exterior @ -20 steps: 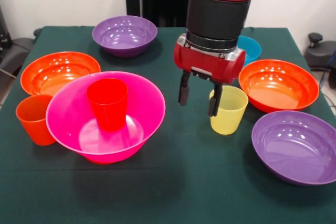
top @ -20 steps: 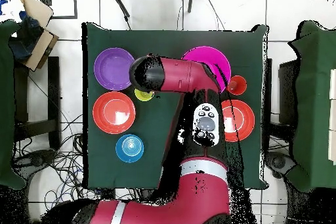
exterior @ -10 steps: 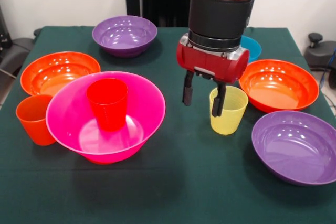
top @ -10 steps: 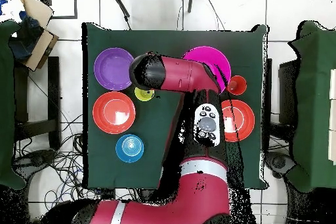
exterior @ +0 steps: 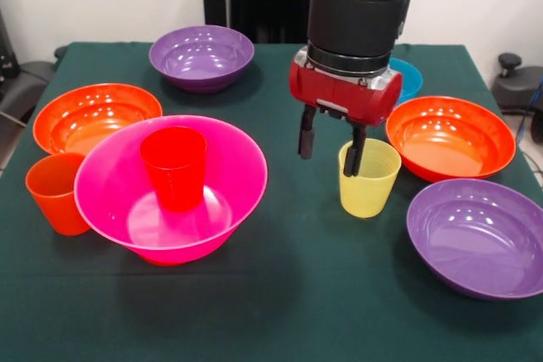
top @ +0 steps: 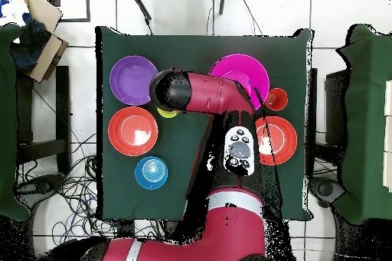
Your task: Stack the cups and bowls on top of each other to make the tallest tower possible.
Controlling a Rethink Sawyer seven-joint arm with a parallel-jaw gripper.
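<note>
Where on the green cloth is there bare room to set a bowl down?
The widest bare strip runs along the near edge of the green cloth, in front of the pink bowl and the near purple bowl. A smaller patch lies between the pink bowl and the yellow cup. The right side is crowded around the gripper.

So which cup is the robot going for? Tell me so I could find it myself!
Start at the big pink bowl on the green table, then look toward the purple bowl at the front. Between them a yellow cup stands alone on the cloth, under the open gripper. It is the only yellow one; the others are red and orange.
</note>
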